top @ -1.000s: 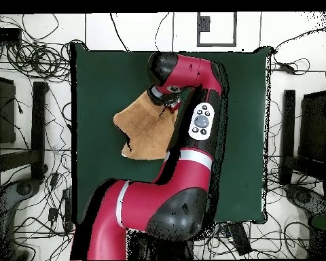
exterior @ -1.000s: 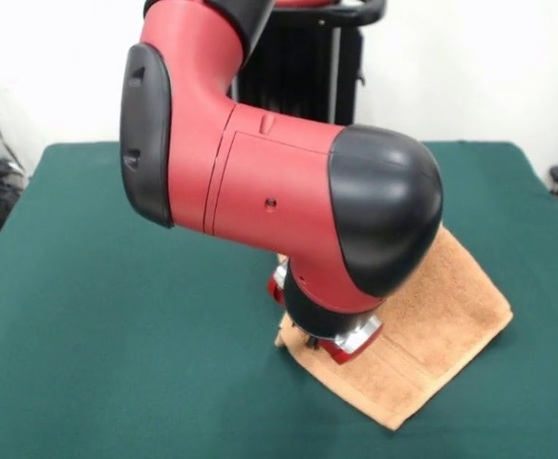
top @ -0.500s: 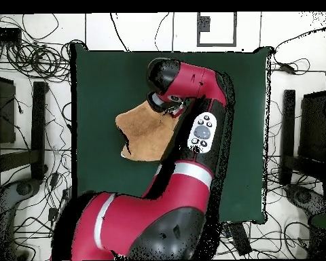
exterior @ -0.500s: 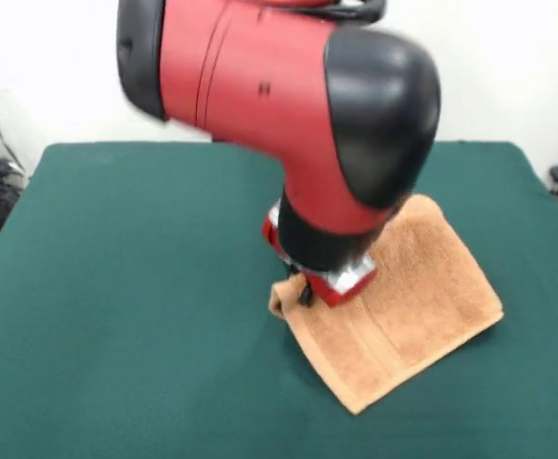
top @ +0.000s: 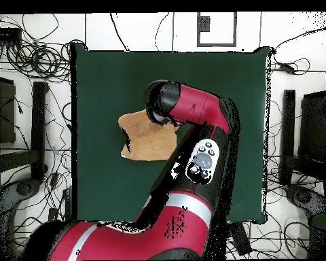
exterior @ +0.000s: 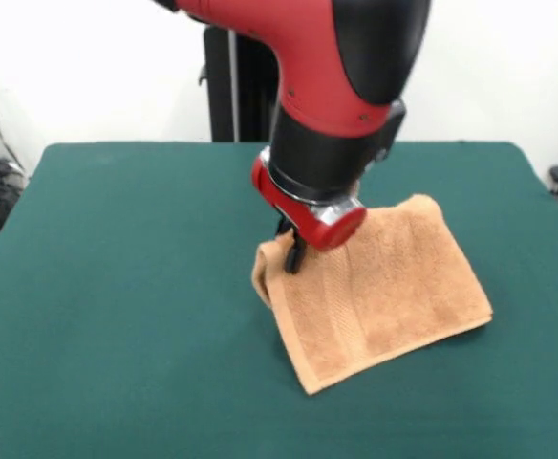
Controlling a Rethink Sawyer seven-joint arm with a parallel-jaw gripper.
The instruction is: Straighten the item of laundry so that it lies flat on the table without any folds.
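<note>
The orange-tan towel (exterior: 379,292) lies on the dark green table (exterior: 117,287), right of centre in the front view. Its left corner is lifted and bunched under my gripper (exterior: 293,251), whose dark fingers pinch that corner, shut on it. The rest of the cloth slopes down onto the table, with a band stripe showing near the held edge. In the overhead view the towel (top: 142,134) shows left of my arm, and the wrist (top: 160,109) hides the held corner and the gripper.
Green table (top: 104,81) spreads wide around the towel on all sides. Cables, stands and dark equipment (top: 30,129) lie on the floor beyond the table's edges. My red arm (top: 193,177) crosses the near-base half of the table.
My gripper has travelled away from the table's front edge and risen, dragging the towel's corner along. The towel has slid with it and its held corner now stands higher.
</note>
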